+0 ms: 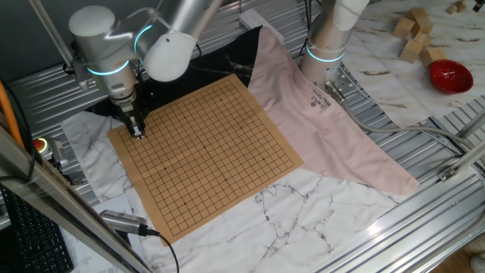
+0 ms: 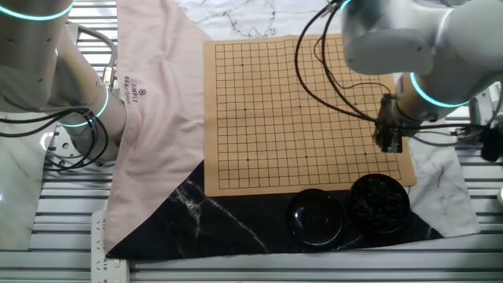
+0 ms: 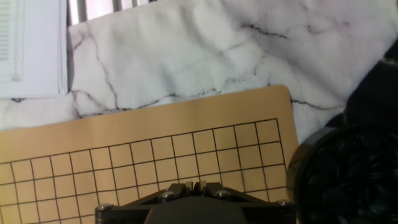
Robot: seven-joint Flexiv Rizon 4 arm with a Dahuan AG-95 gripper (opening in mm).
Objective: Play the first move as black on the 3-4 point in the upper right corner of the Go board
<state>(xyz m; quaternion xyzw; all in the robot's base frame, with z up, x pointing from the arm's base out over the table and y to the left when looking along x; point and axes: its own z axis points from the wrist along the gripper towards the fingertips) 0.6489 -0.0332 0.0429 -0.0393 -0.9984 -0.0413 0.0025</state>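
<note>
The tan Go board [image 1: 204,152] lies on marble-patterned cloth; it also shows in the other fixed view [image 2: 306,110] and the hand view [image 3: 155,137]. I see no stones on its grid. My gripper [image 1: 139,134] points straight down and stands low over the board's corner region beside the bowl of black stones [image 2: 380,203], a few lines in from the edges [image 2: 389,146]. In the hand view the gripper [image 3: 196,186] has its fingertips nearly together with a small dark round thing, seemingly the black stone [image 3: 197,185], pinched between them. The bowl's rim [image 3: 303,163] is at the right.
A second black bowl or lid [image 2: 316,216] sits beside the stone bowl on a black cloth. A pink cloth [image 1: 318,114] lies under one board edge. A second arm's base [image 1: 330,38] stands behind it. A red bowl [image 1: 450,76] and wooden blocks [image 1: 413,34] lie far off.
</note>
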